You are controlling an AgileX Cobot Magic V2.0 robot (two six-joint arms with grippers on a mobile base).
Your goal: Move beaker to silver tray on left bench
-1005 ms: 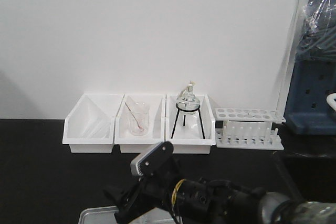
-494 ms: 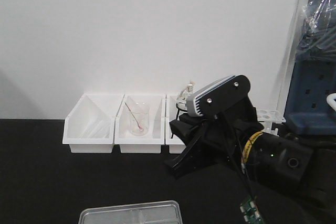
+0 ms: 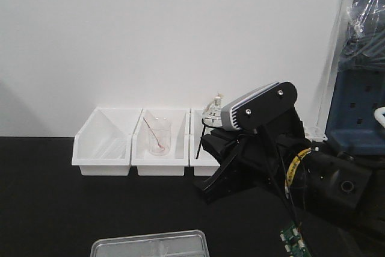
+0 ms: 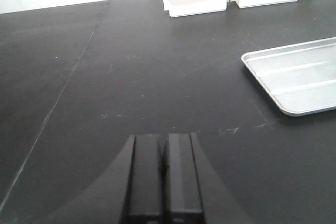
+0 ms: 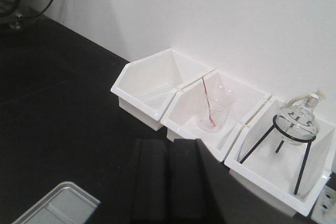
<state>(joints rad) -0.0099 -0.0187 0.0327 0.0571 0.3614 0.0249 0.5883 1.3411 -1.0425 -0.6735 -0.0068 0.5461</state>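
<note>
While the front view hides most of it, the left wrist view shows the silver tray (image 4: 296, 81) lying shiny at right on the black worktop (image 4: 131, 66). Both the left tool (image 4: 164, 174) and right tool (image 5: 169, 182) are closed, empty.

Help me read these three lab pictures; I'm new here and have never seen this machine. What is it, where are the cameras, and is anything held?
It is a robot with two arms. One picture looks forward from the robot's body; the big black shape there is its right arm. The other two come from cameras on the wrists, looking past each gripper. The left gripper and the right gripper are both shut and hold nothing. On the black bench lies a silver tray. By the wall stand three white bins: one empty, one with a beaker holding a thin rod, one with a round glass flask on a wire stand.
</note>
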